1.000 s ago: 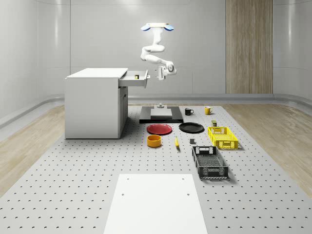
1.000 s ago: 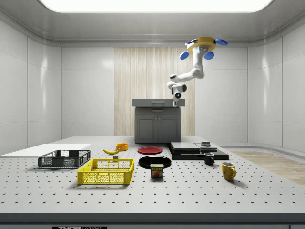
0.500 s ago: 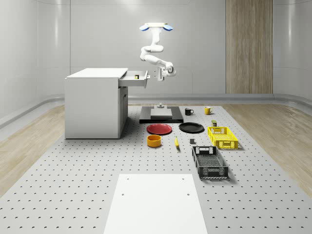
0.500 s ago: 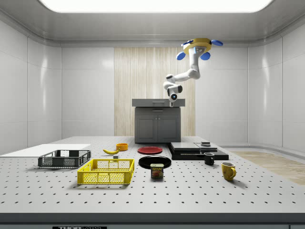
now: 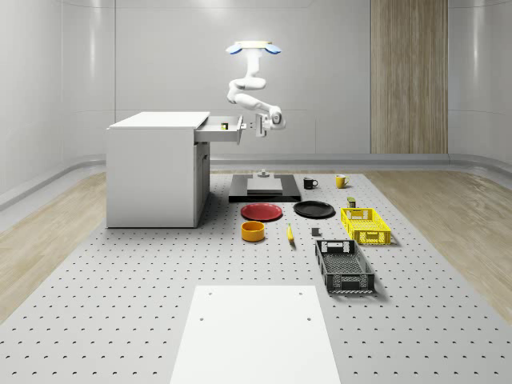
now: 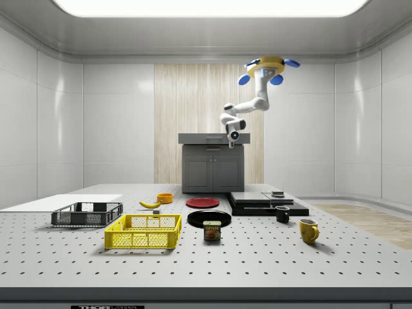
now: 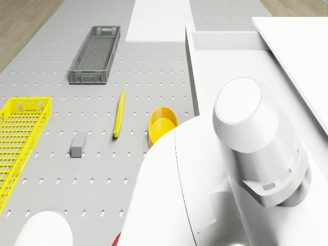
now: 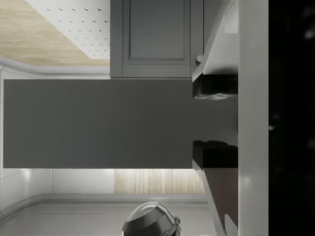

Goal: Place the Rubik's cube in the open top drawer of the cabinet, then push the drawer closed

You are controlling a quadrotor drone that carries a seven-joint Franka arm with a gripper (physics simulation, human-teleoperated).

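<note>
1. Whole-scene view, left to right: white cabinet (image 5: 156,168) stands on the perforated surface (image 5: 120,288); its top drawer (image 5: 222,128) is pulled out toward the view's right.
2. Rubik's cube (image 5: 225,126) shows as a small yellowish block inside the open drawer.
3. Drone (image 5: 253,47) hovers high, above the drawer's front edge and the black platform (image 5: 264,190) behind it.
4. Arm hangs down from the drone; end effector (image 5: 257,125) sits just beside the drawer front, at drawer height. Nothing stands between them.
5. Wrist view: two dark fingers (image 8: 211,88) are spread apart, nothing between them, facing the flat drawer front.
6. Below and right of the cabinet: red plate (image 5: 262,212), orange bowl (image 5: 253,231), banana (image 5: 290,234), black plate (image 5: 314,210).
7. Further right: black mug (image 5: 310,182), yellow mug (image 5: 341,181), yellow crate (image 5: 365,225), grey crate (image 5: 344,266). All lie well apart from the drawer.
8. White sheet (image 5: 254,332) lies at the near edge.
9. Against one second ago: drone and end effector have shifted toward the view's left, closing on the drawer front; drawer still open.
</note>
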